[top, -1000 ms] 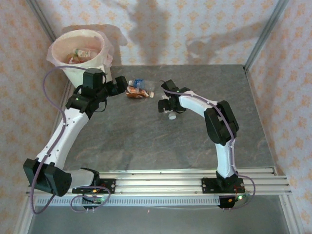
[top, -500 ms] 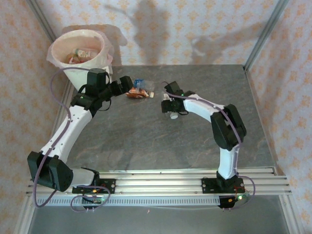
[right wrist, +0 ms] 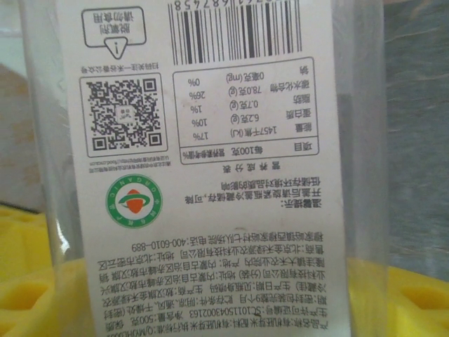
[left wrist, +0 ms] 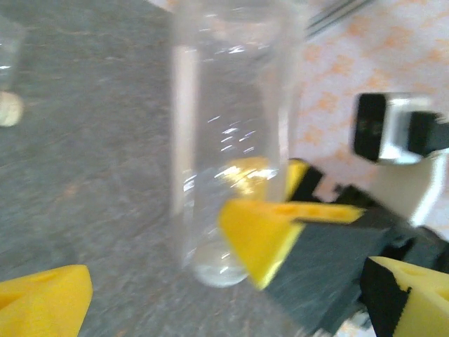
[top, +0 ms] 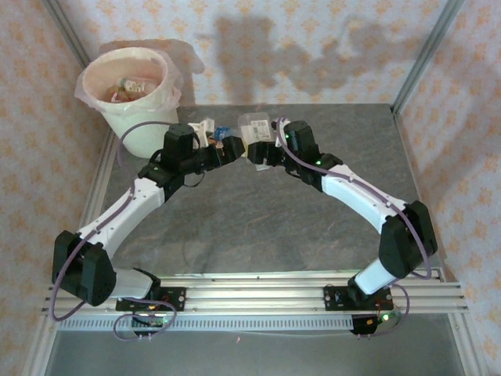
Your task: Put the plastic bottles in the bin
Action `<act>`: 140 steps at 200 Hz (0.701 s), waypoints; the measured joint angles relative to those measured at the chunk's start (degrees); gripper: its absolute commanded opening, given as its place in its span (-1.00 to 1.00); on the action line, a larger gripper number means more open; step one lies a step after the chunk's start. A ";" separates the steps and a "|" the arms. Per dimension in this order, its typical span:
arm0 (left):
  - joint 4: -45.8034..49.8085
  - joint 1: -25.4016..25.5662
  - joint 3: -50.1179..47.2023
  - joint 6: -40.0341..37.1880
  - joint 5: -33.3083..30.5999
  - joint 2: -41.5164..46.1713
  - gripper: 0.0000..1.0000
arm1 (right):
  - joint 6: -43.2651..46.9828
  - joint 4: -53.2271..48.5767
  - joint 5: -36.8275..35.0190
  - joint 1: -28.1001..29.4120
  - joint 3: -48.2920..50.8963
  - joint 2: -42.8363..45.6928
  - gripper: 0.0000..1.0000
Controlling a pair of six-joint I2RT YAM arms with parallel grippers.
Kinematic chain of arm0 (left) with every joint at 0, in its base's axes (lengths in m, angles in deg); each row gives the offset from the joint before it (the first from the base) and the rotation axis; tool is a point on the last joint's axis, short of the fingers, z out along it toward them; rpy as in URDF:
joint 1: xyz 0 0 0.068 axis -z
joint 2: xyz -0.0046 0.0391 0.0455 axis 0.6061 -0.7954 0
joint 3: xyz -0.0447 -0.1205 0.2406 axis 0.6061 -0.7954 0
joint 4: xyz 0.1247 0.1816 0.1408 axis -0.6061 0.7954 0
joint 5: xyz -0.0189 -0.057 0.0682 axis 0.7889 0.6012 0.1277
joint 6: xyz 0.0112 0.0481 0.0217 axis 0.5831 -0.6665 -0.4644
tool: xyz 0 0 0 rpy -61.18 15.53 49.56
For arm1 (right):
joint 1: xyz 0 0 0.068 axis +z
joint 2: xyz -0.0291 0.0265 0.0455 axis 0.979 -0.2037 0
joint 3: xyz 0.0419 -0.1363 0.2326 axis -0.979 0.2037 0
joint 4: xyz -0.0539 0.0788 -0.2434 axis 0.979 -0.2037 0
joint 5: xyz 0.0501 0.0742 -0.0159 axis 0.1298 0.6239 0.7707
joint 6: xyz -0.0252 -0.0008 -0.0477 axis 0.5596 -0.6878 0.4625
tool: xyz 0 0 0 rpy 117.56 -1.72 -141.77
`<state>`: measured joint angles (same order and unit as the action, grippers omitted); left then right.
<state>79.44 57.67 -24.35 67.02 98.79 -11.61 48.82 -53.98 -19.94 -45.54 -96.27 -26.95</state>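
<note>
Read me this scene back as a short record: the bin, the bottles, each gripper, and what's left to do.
bin: white bucket with pink liner, far-left corner
binned bottles: several lie inside
clear bottle: white printed label, held over the far middle of the table
right gripper: shut on the clear bottle
left gripper: open, fingers spread, facing the same bottle
orange-blue bottle: beside the left gripper, not yet binned
left to do: at least these two bottles are outside the bin
</note>
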 measured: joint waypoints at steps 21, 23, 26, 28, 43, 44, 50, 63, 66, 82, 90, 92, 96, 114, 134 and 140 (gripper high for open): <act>-1.79 0.35 -0.02 0.66 -1.51 0.02 1.00 | 0.07 1.09 3.15 0.94 0.28 0.11 0.27; -1.81 0.33 -0.02 0.66 -1.73 0.02 1.00 | 0.07 1.20 3.41 1.07 0.28 0.15 0.27; -1.79 0.33 -0.02 0.66 -2.27 0.02 1.00 | 0.11 1.29 3.91 1.25 0.28 0.20 0.27; -1.79 0.33 -0.02 0.66 -2.67 0.02 1.00 | 0.13 1.33 4.09 1.33 0.28 0.22 0.27; -1.68 0.33 0.00 0.48 -5.68 0.02 1.00 | 0.28 1.57 5.99 2.05 0.28 0.79 0.27; -1.66 0.33 0.00 0.44 -5.97 0.02 1.00 | 0.28 1.60 6.08 2.10 0.28 0.81 0.28; -1.46 0.33 0.13 0.35 -7.13 0.02 1.00 | 0.28 1.68 6.91 2.34 0.28 1.11 0.28; -0.92 0.33 0.61 -0.15 -8.76 -0.13 1.00 | 0.28 1.75 8.28 2.64 0.28 1.66 0.28; -0.79 0.33 0.83 -0.26 -8.98 -0.28 1.00 | 0.31 1.79 8.59 2.64 0.28 1.75 0.28; -0.87 0.33 2.16 -0.44 -9.09 -1.42 1.00 | 0.68 2.16 10.12 2.73 0.28 2.10 0.28; -1.09 0.35 2.78 -0.44 -9.05 -2.12 0.97 | 0.76 2.21 10.78 2.78 0.28 2.12 0.28; -1.20 0.35 2.91 -0.42 -9.05 -2.34 0.96 | 0.81 2.25 10.91 2.78 0.28 2.12 0.28; -1.36 0.44 3.10 -0.44 -8.96 -2.73 0.92 | 0.92 2.34 11.23 2.89 0.28 2.12 0.28; -2.56 0.68 3.30 0.26 -8.46 -4.07 0.71 | 1.09 2.25 11.93 3.28 0.28 2.12 0.28; -3.85 1.05 3.30 1.05 -8.04 -4.57 0.40 | 1.16 1.95 12.11 3.41 0.28 2.01 0.29; -4.15 1.22 3.32 1.09 -8.04 -4.57 0.34 | 1.18 1.90 12.13 3.41 0.28 1.97 0.30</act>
<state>75.29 58.89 -21.03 68.11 90.74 -16.18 50.00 -52.08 -7.81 -42.13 -95.99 -24.99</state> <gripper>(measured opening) 0.734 0.786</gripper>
